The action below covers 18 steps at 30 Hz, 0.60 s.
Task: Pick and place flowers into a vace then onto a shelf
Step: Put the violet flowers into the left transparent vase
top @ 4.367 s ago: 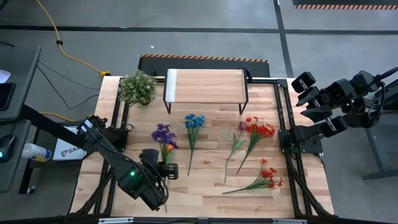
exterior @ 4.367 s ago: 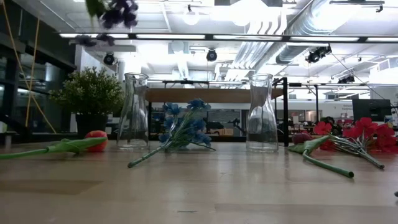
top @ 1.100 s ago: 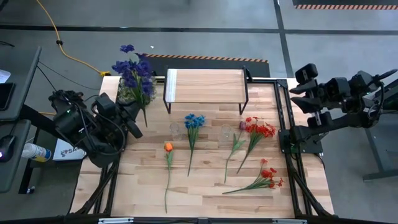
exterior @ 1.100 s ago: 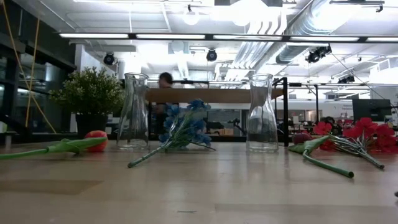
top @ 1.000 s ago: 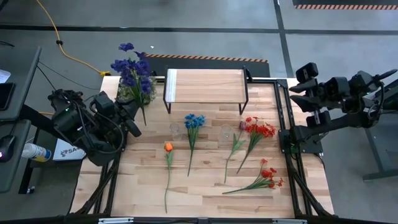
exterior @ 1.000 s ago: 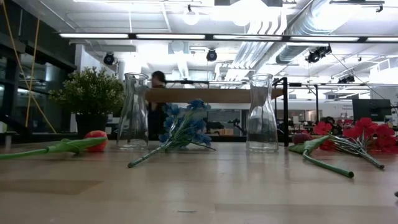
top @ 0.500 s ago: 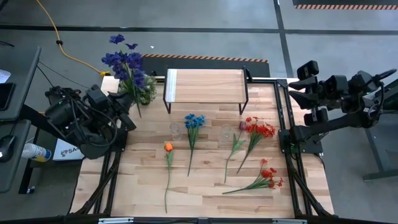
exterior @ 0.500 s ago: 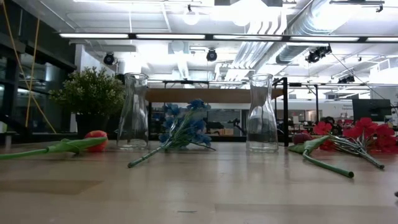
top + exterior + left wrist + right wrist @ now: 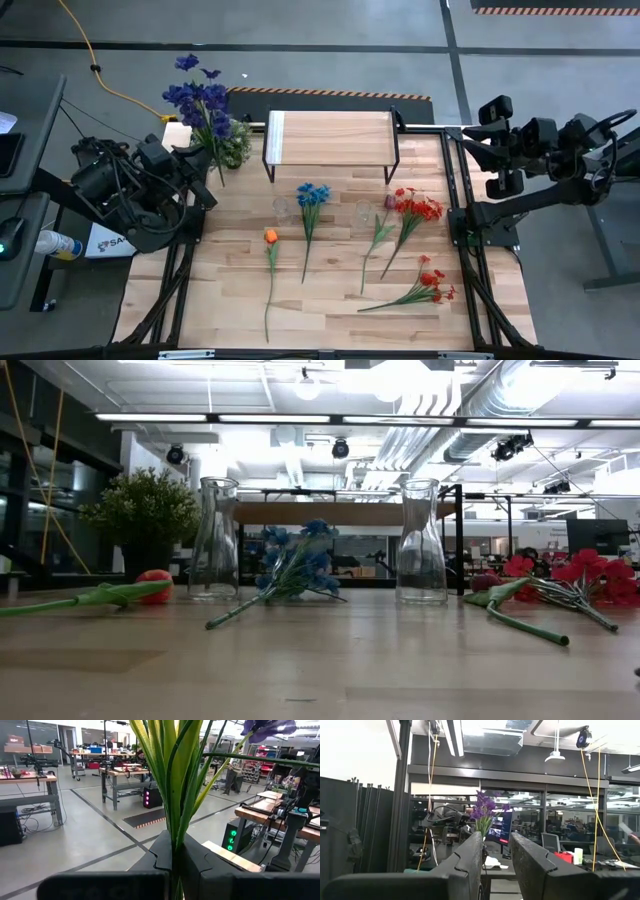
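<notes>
- Purple up high on the left: gripping the purple flowers [image 9: 200, 100] by the green stems, left gripper [image 9: 203, 166] clenched tight on the bunch, holding it upright above the table's [image 9: 330, 300] left rear corner, blooms sticking out past the back edge.
- Sitting just beside that bunch, near the corner: bushy potted plant [image 9: 233, 145].
- Lying flat on the planks next: orange flower [image 9: 269, 237], stem running toward the front edge.
- Standing at the back centre: the shelf [image 9: 330, 137], light wood top bare.
- Resting in front of the shelf: blue flower [image 9: 312, 194], with a glass vase [image 9: 214, 540] just left of it and a second vase [image 9: 421, 542] further right.
- Sprawling right of centre: red flowers [image 9: 418, 208], a dark maroon bud [image 9: 389, 201] beside them, another red spray [image 9: 433, 283] nearer the front.
- Hanging over the table's right rear corner: right gripper [image 9: 478, 130], fingers standing slightly apart, grasping nothing.
</notes>
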{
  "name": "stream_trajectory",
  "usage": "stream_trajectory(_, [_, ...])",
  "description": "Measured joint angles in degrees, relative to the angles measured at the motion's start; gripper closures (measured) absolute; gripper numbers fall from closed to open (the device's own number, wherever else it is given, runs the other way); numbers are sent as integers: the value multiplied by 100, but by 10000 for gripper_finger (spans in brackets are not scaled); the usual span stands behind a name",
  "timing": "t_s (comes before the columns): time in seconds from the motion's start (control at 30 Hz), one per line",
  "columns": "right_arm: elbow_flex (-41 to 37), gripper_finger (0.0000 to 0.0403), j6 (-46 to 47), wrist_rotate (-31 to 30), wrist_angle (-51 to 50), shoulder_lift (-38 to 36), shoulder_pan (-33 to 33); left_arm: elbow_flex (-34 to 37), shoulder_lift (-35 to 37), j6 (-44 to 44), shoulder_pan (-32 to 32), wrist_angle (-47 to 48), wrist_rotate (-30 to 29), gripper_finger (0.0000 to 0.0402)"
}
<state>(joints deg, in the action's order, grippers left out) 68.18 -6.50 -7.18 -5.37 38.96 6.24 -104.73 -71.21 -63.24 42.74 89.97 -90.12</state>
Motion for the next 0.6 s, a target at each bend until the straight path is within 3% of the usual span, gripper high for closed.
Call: stream_trajectory(0.6, [0, 308, 2, 0, 2, 7, 2, 2688, 965, -2599, 0, 4, 21, 357])
